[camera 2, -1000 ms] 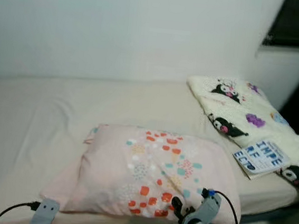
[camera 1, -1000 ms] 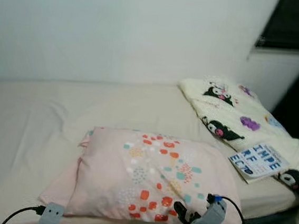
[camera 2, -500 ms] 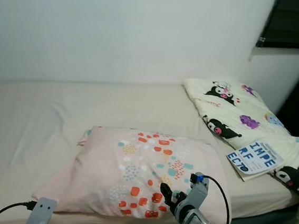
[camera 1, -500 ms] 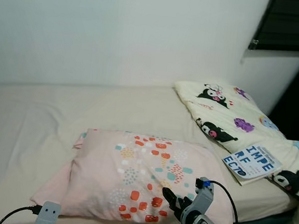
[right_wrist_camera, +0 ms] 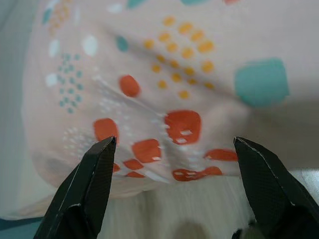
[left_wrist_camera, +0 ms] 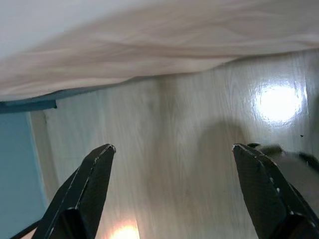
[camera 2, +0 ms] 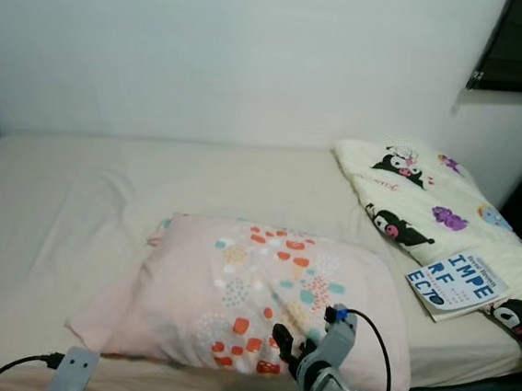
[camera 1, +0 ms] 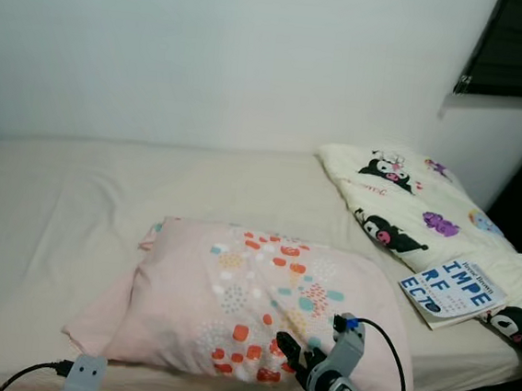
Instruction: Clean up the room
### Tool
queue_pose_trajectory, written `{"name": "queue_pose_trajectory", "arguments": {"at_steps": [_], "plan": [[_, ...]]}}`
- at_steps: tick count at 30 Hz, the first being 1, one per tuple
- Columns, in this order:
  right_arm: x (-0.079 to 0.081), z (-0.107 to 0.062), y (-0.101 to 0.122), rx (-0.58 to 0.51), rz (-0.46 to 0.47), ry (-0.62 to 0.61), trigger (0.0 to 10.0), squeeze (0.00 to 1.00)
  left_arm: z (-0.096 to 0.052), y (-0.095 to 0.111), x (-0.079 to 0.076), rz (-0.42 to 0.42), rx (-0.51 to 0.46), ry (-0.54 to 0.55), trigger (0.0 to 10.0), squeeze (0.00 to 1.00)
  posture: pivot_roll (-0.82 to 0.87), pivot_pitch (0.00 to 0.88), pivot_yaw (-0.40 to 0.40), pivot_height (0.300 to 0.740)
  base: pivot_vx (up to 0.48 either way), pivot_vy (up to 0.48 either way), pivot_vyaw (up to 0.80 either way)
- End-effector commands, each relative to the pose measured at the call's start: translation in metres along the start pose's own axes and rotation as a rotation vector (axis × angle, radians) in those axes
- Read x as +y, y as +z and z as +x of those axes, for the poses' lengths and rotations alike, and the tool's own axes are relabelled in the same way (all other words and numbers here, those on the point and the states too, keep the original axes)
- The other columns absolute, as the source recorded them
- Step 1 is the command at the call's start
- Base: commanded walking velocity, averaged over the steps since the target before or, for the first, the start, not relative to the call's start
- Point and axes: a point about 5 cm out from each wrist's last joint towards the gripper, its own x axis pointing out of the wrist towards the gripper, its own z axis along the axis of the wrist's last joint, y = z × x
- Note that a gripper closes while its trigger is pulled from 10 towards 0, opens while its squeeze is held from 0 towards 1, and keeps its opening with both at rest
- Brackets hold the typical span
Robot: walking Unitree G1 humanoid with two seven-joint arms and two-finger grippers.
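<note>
Since a second ago: right end effector has lifted and reached further in over the near edge of the pale pink pillow with orange, teal and white printed patches; the head camera has also swung, so the wider shift of the picture is the view turning, not the things.

Right end effector: its black fingers are spread wide, the pillow's orange-patched near edge lying between them in the wrist view; nothing is pinched yet, and contact with the fabric cannot be told.

Left end effector: spread wide, hanging low over the glossy pale wood floor just beside the bed's near edge, holding nothing.

Pillow: lies flat on the cream-sheeted bed, toward the bed's near edge and about midway along it.

Other bedding: a cream blanket printed with black cartoon figures is heaped at the bed's right end, only a little apart from the pillow.

Book: a white paperback with large blue lettering rests on that blanket near the bed's right near corner.

What it means: judging by the reach, the pillow is the first item being tidied; the grasp appears about to close, with book and blanket not yet dealt with.
</note>
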Motion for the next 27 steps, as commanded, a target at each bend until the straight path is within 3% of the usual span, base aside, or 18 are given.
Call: {"name": "queue_pose_trajectory", "arguments": {"at_steps": [1,7,11,20,27], "plan": [[-0.001,-0.001,-0.004,-0.01,0.098,-0.011,10.0,0.0,0.0,-0.002,0.005,0.033,-0.001,0.01,10.0,0.0,-0.01,0.0,-0.045,0.64,0.0,0.0,0.0],[-0.001,-0.001,-0.001,-0.05,0.22,0.003,10.0,0.0,0.0,-0.003,0.006,0.054,-0.005,0.014,10.0,0.0,0.0,0.0,-0.039,0.615,0.0,0.0,0.0],[0.004,0.001,0.008,-0.114,0.322,0.081,10.0,0.0,0.001,-0.002,0.009,0.056,-0.012,0.029,10.0,0.0,0.01,0.0,-0.036,0.59,0.0,0.0,0.0],[0.019,0.004,0.022,-0.179,0.417,0.23,10.0,0.0,0.001,-0.001,0.01,0.067,-0.017,0.033,10.0,0.0,0.03,0.0,-0.023,0.555,0.0,0.0,0.0],[0.022,0.006,0.024,-0.179,0.426,0.22,10.0,0.0,0.0,-0.004,0.011,0.07,-0.014,0.036,10.0,0.0,0.05,0.0,-0.027,0.54,0.0,0.0,0.0]]}}
